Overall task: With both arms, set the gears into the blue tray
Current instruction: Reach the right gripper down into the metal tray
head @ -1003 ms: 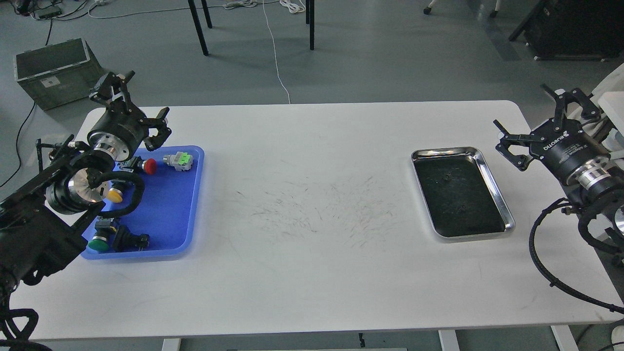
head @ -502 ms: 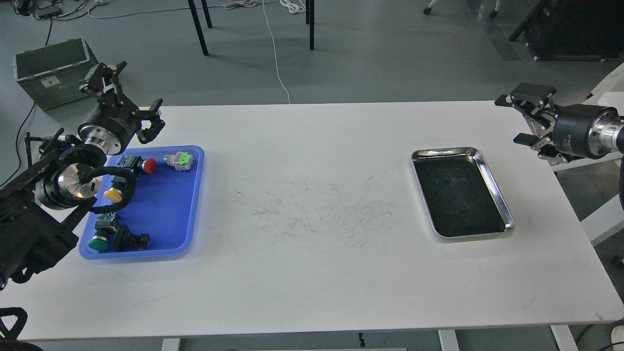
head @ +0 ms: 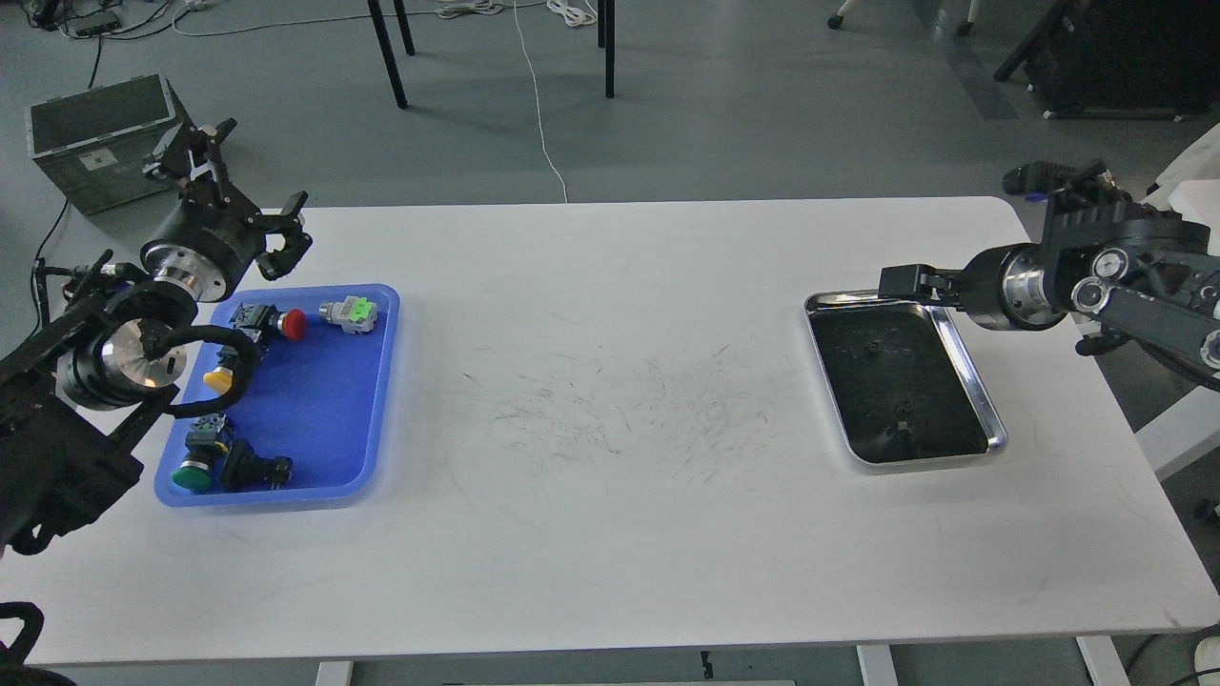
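- Our left end effector [head: 238, 186] hangs above the far left corner of the table [head: 610, 534], just beyond the far edge of the blue tray [head: 329, 419]. Its two fingers are spread wide apart and hold nothing.
- Our right end effector [head: 901, 283] points leftward over the far edge of the steel tray [head: 982, 400]. It appears dark and side-on, so we cannot tell whether its fingers are spread or pressed together.
- The blue tray rests on the left part of the table. It contains a red push-button [head: 292, 324], a green-capped switch [head: 349, 313], a yellow push-button [head: 218, 381], a dark green push-button [head: 193, 475] and a black blocky switch part [head: 254, 470].
- The steel tray rests on the right part of the table, well apart from the blue tray. Its inside is dark.
- The gears lie in the steel tray: one gear [head: 869, 349] near the far end and a second gear [head: 900, 412] toward the near end. Both are very small against the dark surface.
- The middle of the table carries fine dark scuff marks [head: 620, 410].
- A green crate [head: 95, 143] stands on the floor beyond the left table corner.
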Available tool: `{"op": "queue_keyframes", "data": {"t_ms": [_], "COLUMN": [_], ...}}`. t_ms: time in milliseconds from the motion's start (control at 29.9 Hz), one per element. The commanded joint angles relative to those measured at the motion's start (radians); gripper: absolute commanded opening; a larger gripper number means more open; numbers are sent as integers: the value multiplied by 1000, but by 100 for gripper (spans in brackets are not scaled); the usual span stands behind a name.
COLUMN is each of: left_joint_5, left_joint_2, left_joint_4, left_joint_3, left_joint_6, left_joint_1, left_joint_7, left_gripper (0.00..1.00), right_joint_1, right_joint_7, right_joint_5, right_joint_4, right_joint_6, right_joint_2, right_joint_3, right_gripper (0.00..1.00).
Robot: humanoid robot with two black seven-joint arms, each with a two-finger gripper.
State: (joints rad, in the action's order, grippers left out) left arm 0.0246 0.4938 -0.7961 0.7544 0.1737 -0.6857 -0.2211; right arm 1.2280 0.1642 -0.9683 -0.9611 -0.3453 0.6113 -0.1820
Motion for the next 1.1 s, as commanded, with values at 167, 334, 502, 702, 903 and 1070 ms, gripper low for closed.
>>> {"op": "queue_keyframes", "data": {"t_ms": [167, 334, 502, 702, 903, 1070], "left_joint_5": [0, 0, 0, 0, 0, 0], "left_joint_2": [2, 2, 0, 0, -1, -1], "left_joint_4": [0, 0, 2, 0, 2, 2], "left_joint_3": [-3, -4, -4, -6, -6, -7], "left_joint_6": [0, 0, 0, 0, 0, 0], "left_joint_1": [0, 2, 3, 5, 5, 6], "left_joint_7": [0, -1, -1, 0, -1, -1], "left_gripper": [99, 99, 99, 99, 99, 99], "right_joint_1": [-24, -59, -87, -100, -107, -124], "right_joint_7": [-3, -6, -8, -9, -9, -11], "right_joint_5": [-23, -24, -26, -26, -26, -26], "right_joint_4": [131, 183, 217, 263, 272, 306], "right_joint_6": [34, 43, 60, 65, 66, 86], "right_joint_2": [-137, -174, -182, -229, -260, -281], "right_joint_3": [-71, -74, -74, -74, -74, -76], "right_gripper": [97, 95, 94, 94, 93, 93]}}
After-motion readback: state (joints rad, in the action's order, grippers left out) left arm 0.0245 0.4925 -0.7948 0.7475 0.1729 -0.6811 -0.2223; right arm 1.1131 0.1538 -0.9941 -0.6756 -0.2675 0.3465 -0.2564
